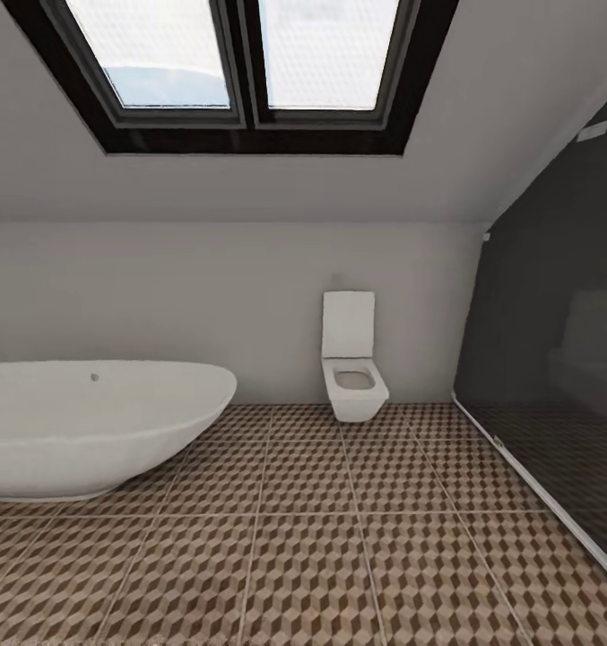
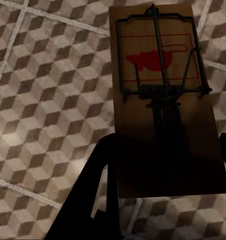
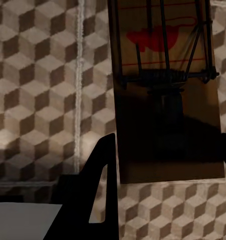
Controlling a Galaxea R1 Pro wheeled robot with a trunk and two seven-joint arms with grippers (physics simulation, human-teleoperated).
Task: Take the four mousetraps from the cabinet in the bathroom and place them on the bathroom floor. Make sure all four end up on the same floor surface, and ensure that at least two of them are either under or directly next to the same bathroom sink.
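Gripping 2 mousetraps: 1 [image 2: 165,100] left gripper [image 2: 165,165], 1 [image 3: 165,90] right gripper [image 3: 168,160].

Brown wooden mousetrap [image 3: 165,95] with dark wire and a red mark, gripped between the black fingers [image 3: 103,185] of the right gripper [image 3: 165,165]. Behind it, cube-patterned bathroom floor [image 3: 37,90]. Pale grey patch [image 3: 22,220] at lower left.

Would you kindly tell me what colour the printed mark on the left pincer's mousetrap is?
Red, on the brown board of the mousetrap; clearest in the left wrist view.
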